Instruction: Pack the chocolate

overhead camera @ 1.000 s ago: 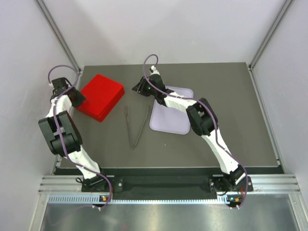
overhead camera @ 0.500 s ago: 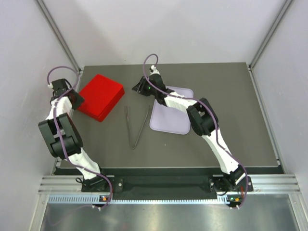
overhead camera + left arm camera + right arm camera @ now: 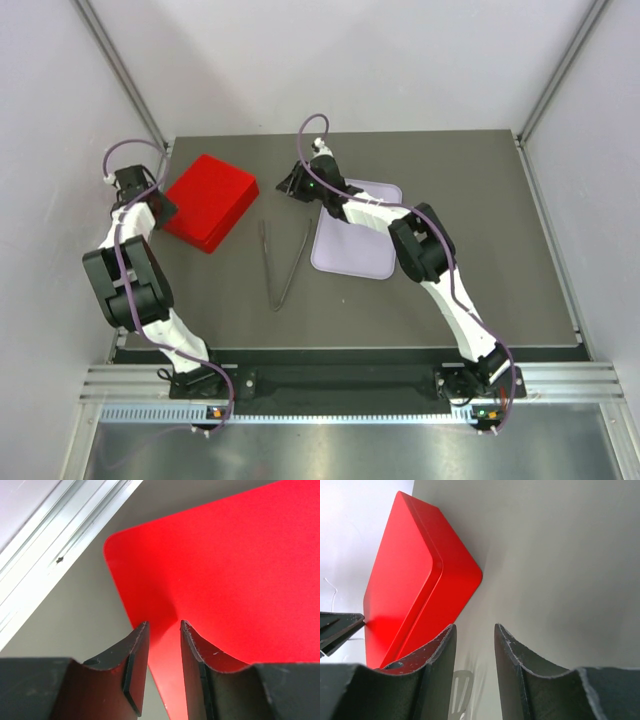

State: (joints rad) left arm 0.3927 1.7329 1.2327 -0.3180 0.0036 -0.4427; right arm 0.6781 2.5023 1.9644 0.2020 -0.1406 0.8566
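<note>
Lying closed near the table's far-left corner, the flat red rounded-corner box [image 3: 210, 200], with no chocolate showing anywhere. Hovering at its left edge, left gripper [image 3: 164, 630] parted by a narrow gap and gripping nothing; right gripper [image 3: 474, 632] likewise slightly open and empty, facing the box's right corner. Risking the lid skidding or the box sliding toward the aluminium frame rail [image 3: 60, 555] if pinched so near the edge; thin metal tongs [image 3: 280, 262] and pale lilac tray [image 3: 360, 250] lying apart.

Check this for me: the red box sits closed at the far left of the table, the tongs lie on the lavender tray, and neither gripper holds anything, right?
Not quite. In the top external view the tongs lie on the bare table, left of the lavender tray, not on it. The rest stands: the red box is closed, and the left gripper and right gripper are both empty.
</note>
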